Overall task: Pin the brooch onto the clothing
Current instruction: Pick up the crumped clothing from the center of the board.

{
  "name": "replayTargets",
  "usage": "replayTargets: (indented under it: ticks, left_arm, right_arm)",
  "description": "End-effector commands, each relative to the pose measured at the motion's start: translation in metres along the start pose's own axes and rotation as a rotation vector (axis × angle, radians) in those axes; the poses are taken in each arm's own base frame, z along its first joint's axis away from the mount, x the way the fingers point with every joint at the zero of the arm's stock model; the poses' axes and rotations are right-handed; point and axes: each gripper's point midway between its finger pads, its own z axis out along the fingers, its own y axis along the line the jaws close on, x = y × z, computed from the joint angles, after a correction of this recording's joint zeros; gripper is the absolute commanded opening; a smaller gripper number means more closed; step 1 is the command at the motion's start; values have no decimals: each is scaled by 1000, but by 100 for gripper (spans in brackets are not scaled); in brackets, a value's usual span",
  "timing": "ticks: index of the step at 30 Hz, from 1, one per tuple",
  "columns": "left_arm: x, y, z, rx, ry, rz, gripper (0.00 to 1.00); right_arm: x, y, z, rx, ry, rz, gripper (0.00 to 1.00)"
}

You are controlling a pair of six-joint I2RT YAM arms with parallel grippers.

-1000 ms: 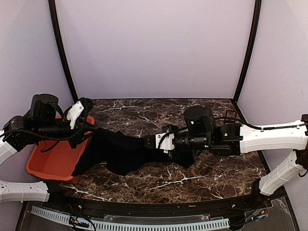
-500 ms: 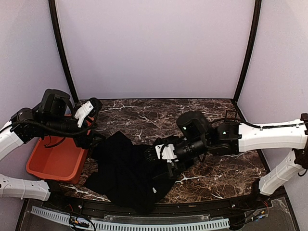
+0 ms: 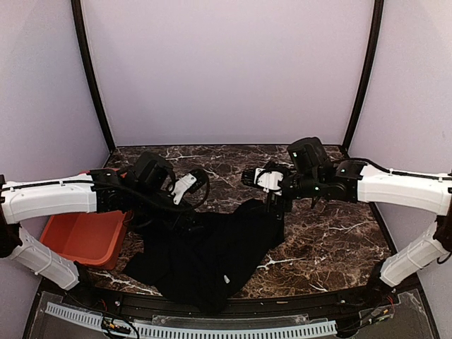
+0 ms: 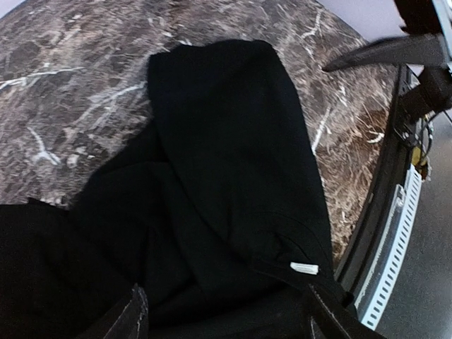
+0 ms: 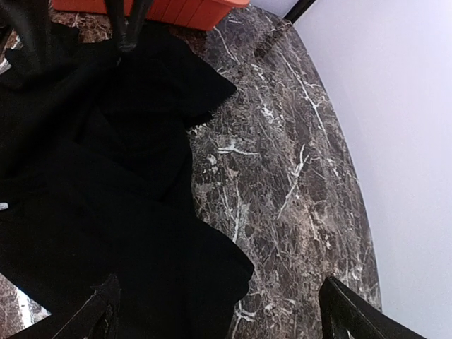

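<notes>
The left jaws stand wide open with nothing between them, their two fingers (image 4: 131, 319) spread over black cloth directly beneath. The right jaws also gape wide and hold nothing, one finger (image 5: 104, 311) over the cloth and the other over bare marble. Whether any tip touches the cloth cannot be told. The shirt (image 3: 205, 261) lies in a crumpled black heap under and between both jaws, spreading away from them toward the arms' bases as far as the front edge of the tabletop (image 3: 321, 236). A narrow fold of it rises just below the right jaws, and a wider rumpled part lies below the left jaws. Out from the left jaws, toward that front edge, a small white tag (image 4: 304, 268) shows at a curved seam of the shirt. Ahead of the right jaws a loose corner of the shirt points out over the marble, and beyond it is the rim of an orange bin (image 5: 162, 7). In the top view that bin (image 3: 78, 236) sits on the outer side of the left jaws, under the left arm (image 3: 49, 198), clear of the shirt. The right arm (image 3: 402, 187) reaches in from the opposite side.
</notes>
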Motion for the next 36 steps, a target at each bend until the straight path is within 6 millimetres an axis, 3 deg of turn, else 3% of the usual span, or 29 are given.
replayTargets:
  ticks: [1,4,5,6,12,16,24,28,32,36]
  left_arm:
    - [10,-31,2,102,-13,-20,74]
    - [17,-12,-13,-5,-66,-73,75]
    - [22,1,-26,-73,-110,-110,78]
    - [31,7,-27,-104,-108,-136,78]
    - [53,24,-55,-176,-193,-201,79]
    - [63,31,-63,-206,-204,-224,79]
    - [65,36,-66,-234,-212,-232,79]
    - [66,35,-61,-224,-199,-232,79]
    - [67,35,-58,-219,-196,-235,79]
    - [67,35,-57,-218,-193,-237,79]
  right_arm:
    - [-14,20,10,-185,-163,-103,96]
    - [-19,33,28,-306,-192,-199,95]
    - [-12,50,45,-440,-176,-247,92]
    - [-10,55,52,-493,-165,-269,89]
    - [2,65,101,-635,-66,-300,78]
    - [-2,87,112,-711,-65,-321,74]
    - [25,134,129,-813,35,-349,69]
    - [36,139,134,-815,72,-350,65]
    - [35,137,132,-805,68,-358,53]
    - [38,138,134,-805,70,-360,49]
